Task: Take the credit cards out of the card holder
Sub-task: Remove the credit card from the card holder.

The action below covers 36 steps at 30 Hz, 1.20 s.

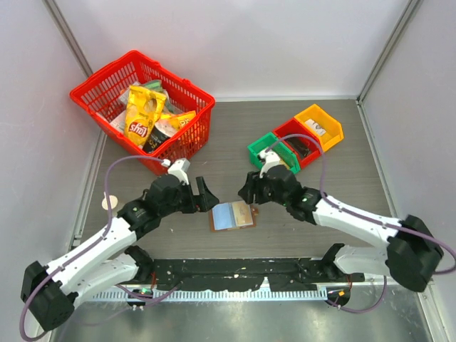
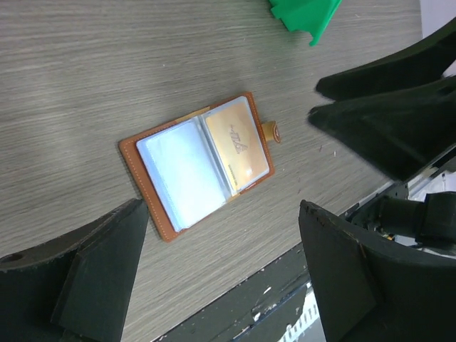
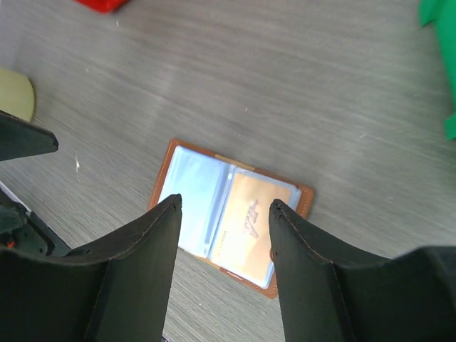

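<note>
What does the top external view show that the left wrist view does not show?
Only top external: the red basket of snack bags, the red bin and the orange bin. Only left wrist: the logo printed on the tan card. Both: the open card holder flat on the table, and the green bin.

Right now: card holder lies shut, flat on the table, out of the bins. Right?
Not shut. The card holder lies open, flat on the table, out of the bins, pale inner faces up, with a credit card showing in the tab-side sleeve. The left wrist view shows it plainly.
</note>
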Each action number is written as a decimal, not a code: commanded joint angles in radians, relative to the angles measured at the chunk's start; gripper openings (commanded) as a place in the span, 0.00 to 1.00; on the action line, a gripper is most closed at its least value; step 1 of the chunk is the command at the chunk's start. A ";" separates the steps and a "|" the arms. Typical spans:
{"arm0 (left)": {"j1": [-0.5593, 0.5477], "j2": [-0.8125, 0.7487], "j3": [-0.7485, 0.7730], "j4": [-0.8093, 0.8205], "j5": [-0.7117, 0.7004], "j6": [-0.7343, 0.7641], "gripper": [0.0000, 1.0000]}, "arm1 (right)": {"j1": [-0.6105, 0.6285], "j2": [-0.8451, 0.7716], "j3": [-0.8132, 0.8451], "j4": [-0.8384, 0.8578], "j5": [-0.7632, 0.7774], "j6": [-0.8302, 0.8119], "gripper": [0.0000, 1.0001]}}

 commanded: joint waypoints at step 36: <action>-0.200 0.563 0.016 0.267 -0.174 -0.080 0.43 | 0.078 0.340 -0.009 0.095 -0.010 0.047 0.50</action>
